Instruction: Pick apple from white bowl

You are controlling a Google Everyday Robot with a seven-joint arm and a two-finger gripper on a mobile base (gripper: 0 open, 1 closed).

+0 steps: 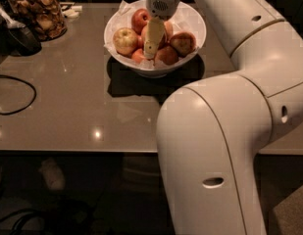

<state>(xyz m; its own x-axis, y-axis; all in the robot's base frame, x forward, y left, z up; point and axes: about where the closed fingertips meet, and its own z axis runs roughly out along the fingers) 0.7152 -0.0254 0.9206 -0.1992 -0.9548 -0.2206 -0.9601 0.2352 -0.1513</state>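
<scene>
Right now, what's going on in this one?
The robot's single arm reaches over the table, and its gripper hangs inside the white bowl, among the apples lying on crinkled paper. No apple is lifted out yet, and I cannot tell whether the gripper has hold of one. A glass jar stands at the table's far left.

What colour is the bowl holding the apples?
Glossy white. The white bowl shows best in the camera view; the gripper hangs over its middle.
</scene>
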